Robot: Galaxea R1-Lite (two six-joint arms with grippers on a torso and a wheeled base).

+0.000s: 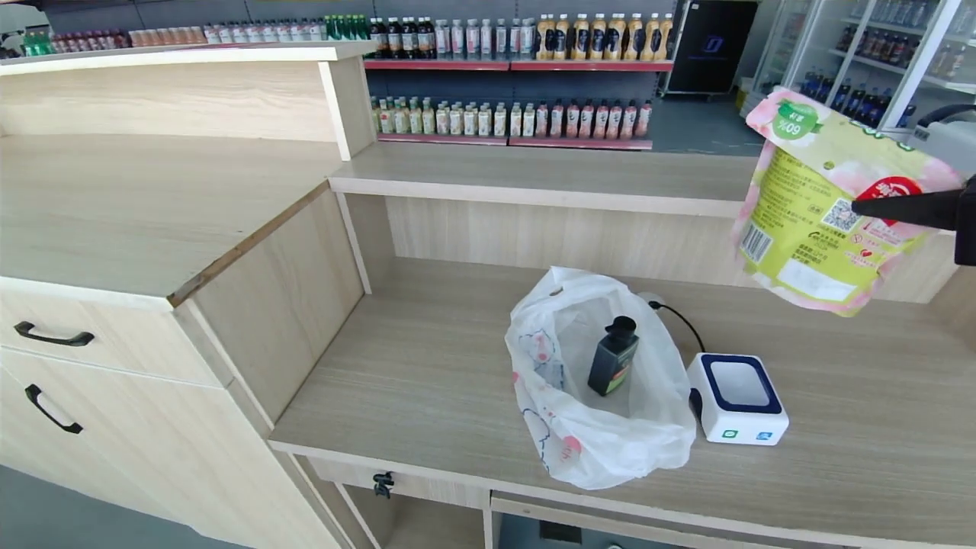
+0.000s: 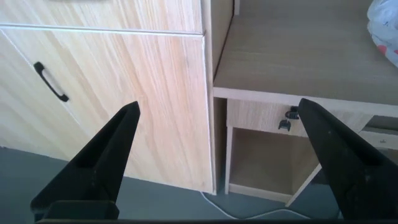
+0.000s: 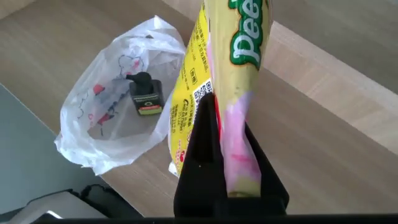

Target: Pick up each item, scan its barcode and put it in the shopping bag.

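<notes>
The right hand (image 3: 212, 130) pinches a snack pouch (image 1: 816, 221) aloft, barcode (image 1: 755, 242) outward, seemingly bound for the shopping bag below it. The left hand (image 2: 219, 107) hangs wide open, idle.

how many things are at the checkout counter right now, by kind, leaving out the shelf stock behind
snack pouch, held up above the counter: 1
dark bottle, inside the bag: 1
shopping bag, lying open on the counter: 1
barcode scanner, beside the bag: 1
total: 4
</notes>
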